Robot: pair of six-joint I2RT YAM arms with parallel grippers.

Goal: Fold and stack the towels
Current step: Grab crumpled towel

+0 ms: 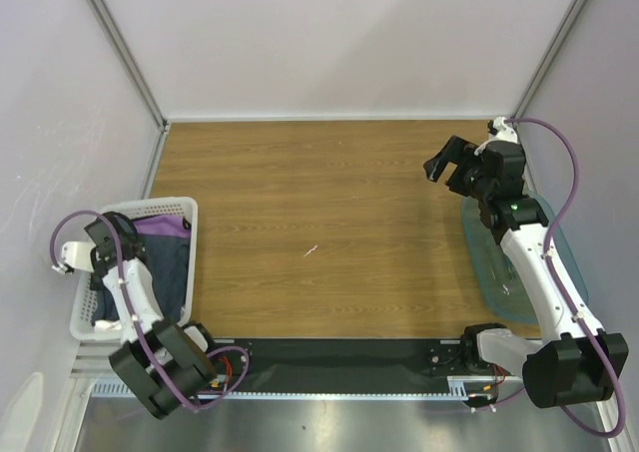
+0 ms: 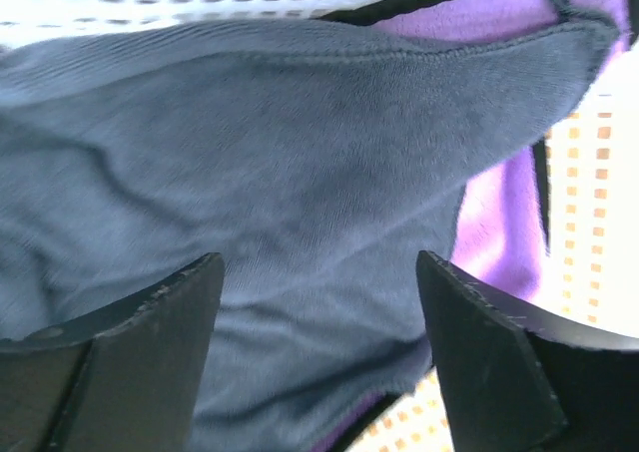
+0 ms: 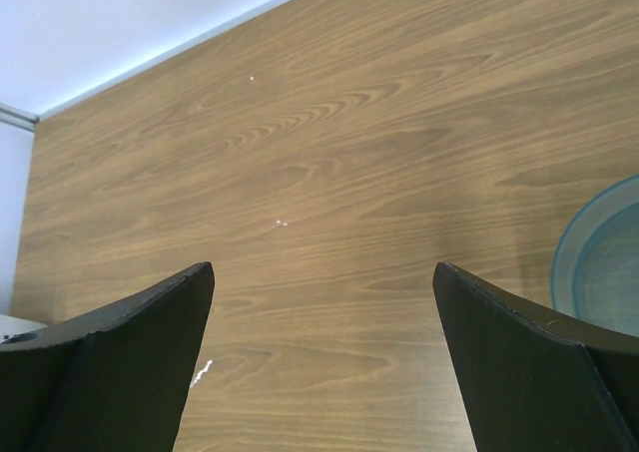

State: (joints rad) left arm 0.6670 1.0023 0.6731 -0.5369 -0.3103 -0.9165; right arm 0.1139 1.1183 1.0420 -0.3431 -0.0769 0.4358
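Towels lie bunched in the white perforated basket (image 1: 190, 207) at the left edge of the table (image 1: 329, 203). The navy towel (image 1: 172, 267) fills most of the basket, and the purple towel (image 1: 165, 226) shows at its far end, partly under the navy one. The left gripper (image 2: 319, 262) reaches down into the basket just above the navy cloth. Its two dark fingers (image 2: 150, 342) are spread wide with rumpled fabric showing between them, and nothing is pinched. Purple cloth peeks out along the navy towel's edge on the right of the wrist view.

Bare wood takes up the middle of the table. At the far right, the right gripper (image 1: 449, 171) hangs above the boards with its jaws fully apart and nothing in them. The teal bin (image 1: 499, 272) sits below that arm at the table's right edge.
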